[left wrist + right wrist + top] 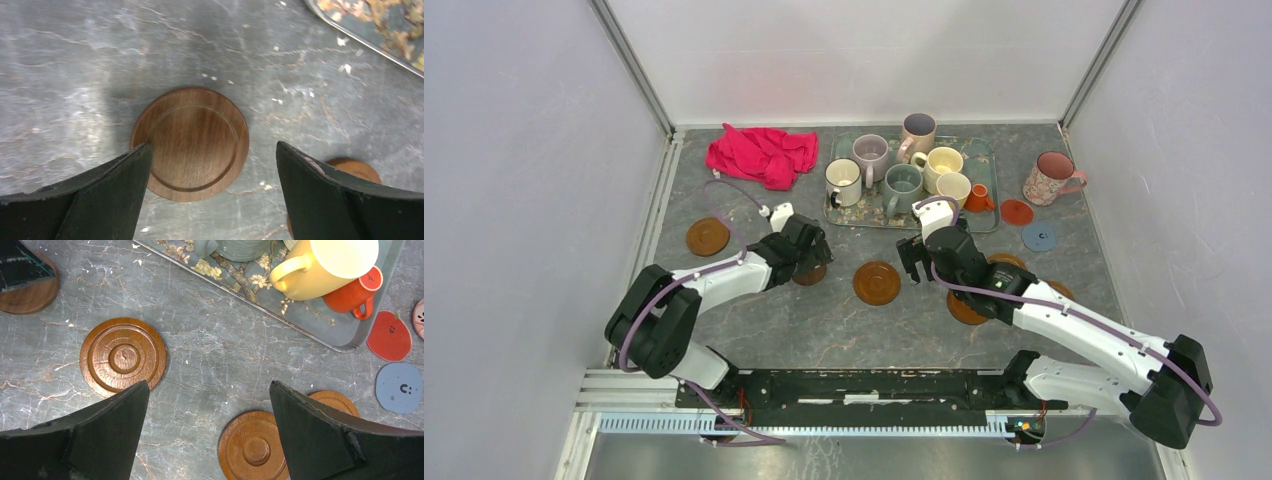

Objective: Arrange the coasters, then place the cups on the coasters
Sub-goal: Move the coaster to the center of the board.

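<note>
Coasters (707, 237) lie flat and scattered on the stone table (764, 320), none yet lined up, while most of the cups (902, 185) wait on the tray (869, 220). Your left gripper (212, 150) is sliding the dark wooden coaster (190, 144) along the table, fingers spread wide, the left one on its edge, holding nothing. Your right gripper (209, 387) is just as wide apart and empty, between a ringed amber coaster (123, 356) and another by its right finger. Expect these discs to be light, stiff, thin and probably slippery. Pinch across the rim, low against the table, or they may skate away.
</note>
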`<state>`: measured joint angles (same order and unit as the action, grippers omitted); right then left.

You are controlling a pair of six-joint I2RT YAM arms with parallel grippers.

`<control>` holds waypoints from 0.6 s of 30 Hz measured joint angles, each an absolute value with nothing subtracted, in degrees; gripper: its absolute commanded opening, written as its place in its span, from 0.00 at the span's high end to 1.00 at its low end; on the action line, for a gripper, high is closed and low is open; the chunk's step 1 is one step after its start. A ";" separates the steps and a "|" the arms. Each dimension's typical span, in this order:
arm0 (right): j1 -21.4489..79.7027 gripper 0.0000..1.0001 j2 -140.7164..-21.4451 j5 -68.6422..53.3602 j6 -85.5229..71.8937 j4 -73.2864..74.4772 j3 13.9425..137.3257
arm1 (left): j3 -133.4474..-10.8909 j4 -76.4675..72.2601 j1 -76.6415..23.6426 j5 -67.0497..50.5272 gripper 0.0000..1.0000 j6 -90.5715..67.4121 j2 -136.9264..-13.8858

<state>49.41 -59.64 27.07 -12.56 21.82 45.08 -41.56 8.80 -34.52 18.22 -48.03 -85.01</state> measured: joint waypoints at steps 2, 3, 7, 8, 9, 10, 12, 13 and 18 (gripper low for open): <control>49.41 0.02 -59.75 27.05 -12.56 21.82 45.08 | -41.43 9.82 -33.82 19.88 0.00 -48.77 -84.68; 49.39 0.02 -59.81 27.05 -12.56 21.85 45.08 | -41.15 10.26 -33.39 20.51 0.00 -49.15 -84.20; 49.39 0.02 -60.23 27.00 -12.51 21.85 45.08 | -37.98 13.30 -29.61 22.83 0.00 -49.87 -80.05; 49.39 0.02 -60.40 27.00 -12.47 21.85 45.08 | -37.15 14.00 -28.23 23.09 0.00 -49.87 -78.96; 49.41 0.02 -60.60 26.96 -12.34 21.82 45.08 | -36.56 14.61 -26.89 23.33 0.00 -49.87 -78.11; 49.41 0.02 -60.80 26.94 -12.27 21.82 45.08 | -36.07 15.07 -25.80 23.62 0.00 -49.87 -77.49; 49.41 0.02 -61.12 26.85 -12.12 21.85 45.08 | -35.44 16.03 -23.75 24.18 0.00 -49.87 -76.58; 49.39 0.02 -61.21 26.81 -12.10 21.87 45.08 | -35.16 16.25 -23.18 24.34 0.00 -49.84 -76.16; 49.41 0.02 -61.25 26.63 -12.10 21.78 45.08 | -34.33 16.58 -20.78 24.29 0.00 -49.80 -75.05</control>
<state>49.41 -61.25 26.63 -12.10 21.78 45.08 -34.33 16.58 -20.78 24.29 -49.80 -75.05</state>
